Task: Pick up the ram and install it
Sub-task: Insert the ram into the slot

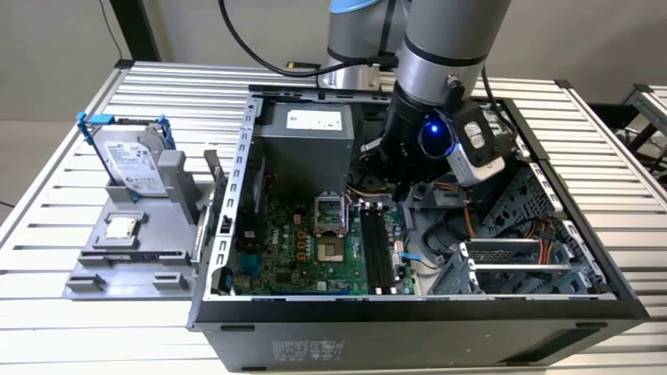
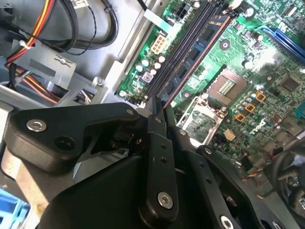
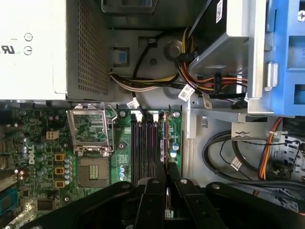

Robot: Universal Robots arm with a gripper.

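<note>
Ram stands edge-on, pinched between closed claw fingers above motherboard slots.

The open black-and-silver computer case lies on a slatted metal table. Inside, the green motherboard sits toward the exterior view's left, with the black memory slots along its right edge and the grey power supply box beyond it at the far end. Left of the case stands a grey plastic parts holder carrying the silver hard drive upright at its far end and a small square processor chip nearer.
</note>
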